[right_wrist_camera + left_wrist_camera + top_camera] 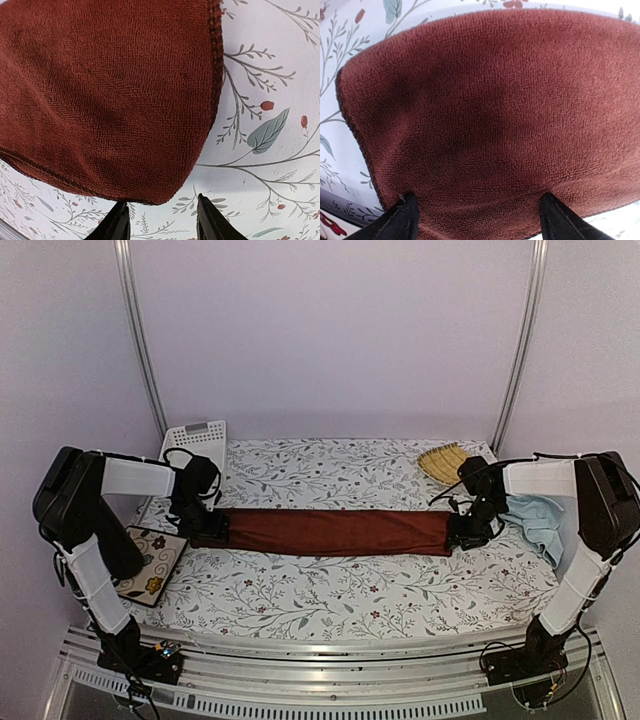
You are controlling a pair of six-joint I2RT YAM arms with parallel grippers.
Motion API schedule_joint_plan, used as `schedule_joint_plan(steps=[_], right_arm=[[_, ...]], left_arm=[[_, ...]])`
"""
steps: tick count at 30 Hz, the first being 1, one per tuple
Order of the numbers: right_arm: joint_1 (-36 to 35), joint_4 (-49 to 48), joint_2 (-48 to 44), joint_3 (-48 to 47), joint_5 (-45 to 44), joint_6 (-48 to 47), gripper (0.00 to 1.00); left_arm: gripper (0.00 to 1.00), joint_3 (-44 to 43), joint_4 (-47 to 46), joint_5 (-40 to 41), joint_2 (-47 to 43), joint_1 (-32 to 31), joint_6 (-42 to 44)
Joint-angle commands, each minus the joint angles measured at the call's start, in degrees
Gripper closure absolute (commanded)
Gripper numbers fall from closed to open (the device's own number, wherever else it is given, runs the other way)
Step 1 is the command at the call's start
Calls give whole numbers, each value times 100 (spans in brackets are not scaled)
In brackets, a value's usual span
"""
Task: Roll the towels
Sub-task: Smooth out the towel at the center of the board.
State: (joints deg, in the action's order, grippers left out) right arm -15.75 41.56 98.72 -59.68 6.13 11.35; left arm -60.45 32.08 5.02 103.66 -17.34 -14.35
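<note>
Across the middle of the flowered tablecloth [330, 605], your rust-red towel [330, 532] is lying folded into one long narrow strip, running left to right. Your left gripper [212, 528] is hanging over the strip's left end with its jaws standing wide apart. In the left wrist view you are looking down at two dark fingertips [402, 222] set far from each other, with the terry filling the space between and beyond them. Whether those tips are pressing on the fabric, you cannot tell.

Your right gripper [468, 533] is sitting at the strip's right end, jaws parted and gripping nothing. In the right wrist view bare tablecloth is showing between the fingertips [117, 225], and the towel's rounded corner is lying just in front of them, not between them.

The pale blue towel [540, 522] is lying crumpled at the right edge of the table, just beside your right arm and apart from the red one. At the far right a yellow woven mat [445, 462] is resting. A white basket [195, 445] is sitting at the far left, and a flowered tile [150, 568] is lying near your left arm.
</note>
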Motion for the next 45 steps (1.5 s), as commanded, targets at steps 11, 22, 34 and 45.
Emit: schedule_joint_plan(steps=[11,22,34,45], right_arm=[[485,-433,-209,-321,1722,110,34],[929,-990,98,-221,1946,774,33],[996,-908,-290,525,1693,828,40],[988,-1201,-158,735,1386,836,57]], left_arm=[[3,-175,424,-319,-544,166,-26],[3,-718,471,-491,-654,-12,-208],[3,-914,364,-431,-205,-502,-249],[3,-751,238,-541,-36,-507,-227]])
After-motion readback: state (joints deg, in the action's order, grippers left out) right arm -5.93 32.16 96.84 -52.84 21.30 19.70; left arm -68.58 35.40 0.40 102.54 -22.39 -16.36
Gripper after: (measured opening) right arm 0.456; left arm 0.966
